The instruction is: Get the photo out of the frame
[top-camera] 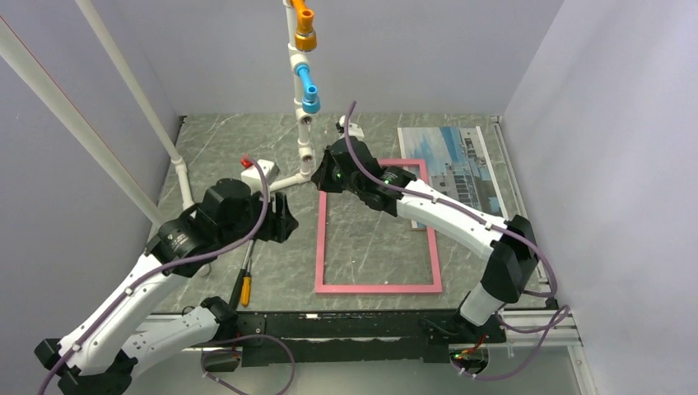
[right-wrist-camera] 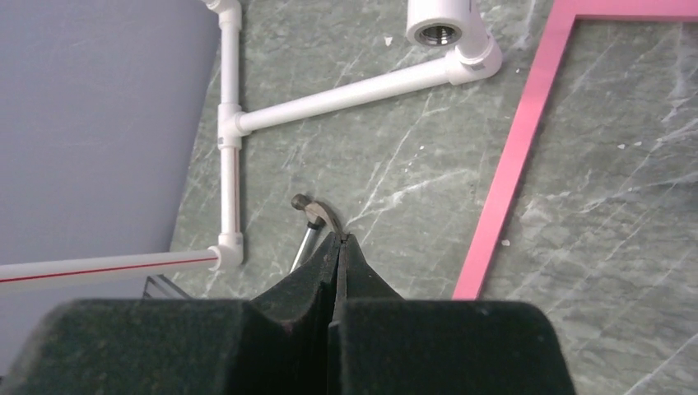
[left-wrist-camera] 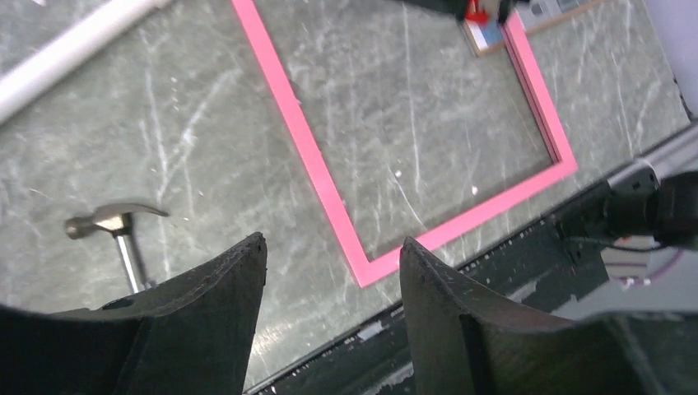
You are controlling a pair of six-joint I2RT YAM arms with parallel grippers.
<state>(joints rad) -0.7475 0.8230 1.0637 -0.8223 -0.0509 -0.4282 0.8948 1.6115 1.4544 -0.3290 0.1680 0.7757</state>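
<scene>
The grey marbled table (top-camera: 218,144) is boxed in by pale walls on the left, far and right sides, and a black rail (top-camera: 354,325) runs along its near edge. The pink frame (top-camera: 379,288) lies flat in the middle of it, with bare table showing through its opening.

Most of the open room is inside the frame and to its left. To the frame's right there is only a narrow band before the wall (top-camera: 609,123).

The right arm reaches across the frame's far end. The right gripper (right-wrist-camera: 338,240) hangs just outside the frame's far left corner, its fingers pressed together on nothing. The left gripper (left-wrist-camera: 333,247) hovers left of the frame, jaws apart and nothing between them.

A white pipe stand (top-camera: 304,123) rises just beyond the frame's far left corner, carrying a blue fitting (top-camera: 309,86) and an orange one (top-camera: 304,25). Its foot crowds that corner.

The photo (top-camera: 461,160) lies flat partly under the frame, at its far right corner and close to the right wall. The frame's right rail crosses over it.

A hammer (top-camera: 244,288) lies left of the frame, well apart from it, under the left arm.
</scene>
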